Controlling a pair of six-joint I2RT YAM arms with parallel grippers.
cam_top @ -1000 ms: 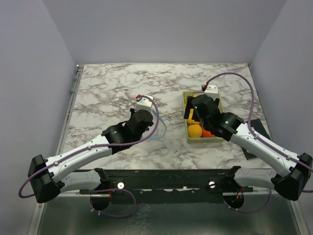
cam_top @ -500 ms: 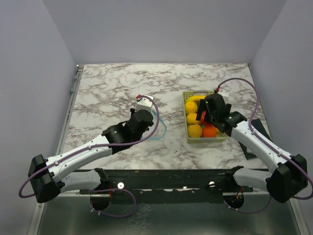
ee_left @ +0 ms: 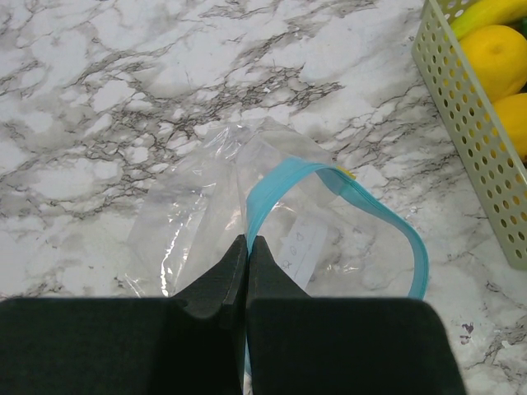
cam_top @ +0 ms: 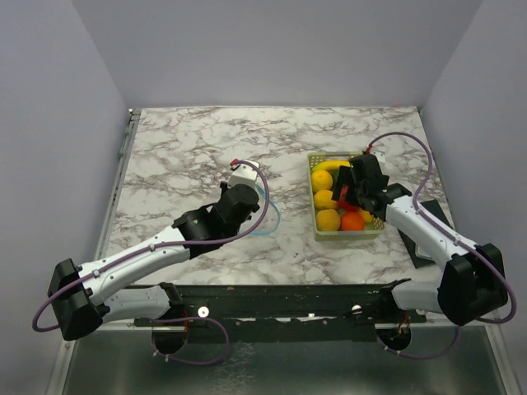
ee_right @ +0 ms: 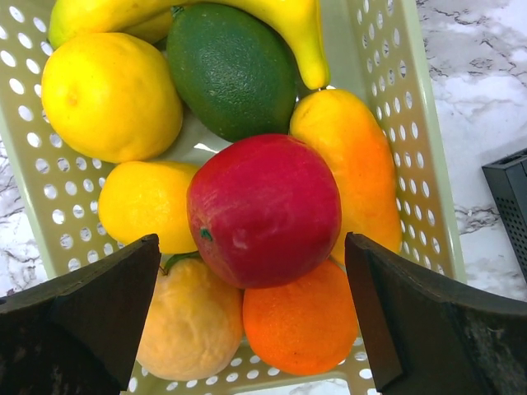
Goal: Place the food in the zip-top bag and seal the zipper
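The clear zip-top bag (ee_left: 214, 206) is held up over the marble table with its light blue zipper (ee_left: 379, 218) curved open. My left gripper (ee_left: 247, 240) is shut on the zipper strip at the bag's mouth; the zipper also shows in the top view (cam_top: 272, 216). The food sits in a pale green slotted basket (ee_right: 403, 99): red apple (ee_right: 263, 210) on top, orange (ee_right: 300, 329), lemons (ee_right: 111, 95), dark green piece (ee_right: 230, 70), banana (ee_right: 296, 33). My right gripper (ee_right: 255, 304) is open just above the basket, its fingers either side of the apple, holding nothing.
The basket (cam_top: 379, 230) stands right of the table's middle. A black flat object (cam_top: 424, 239) lies at the right edge beside it. Grey walls enclose the table on three sides.
My right arm has come down toward the fruits in the basket. The left arm and the bag have not moved.
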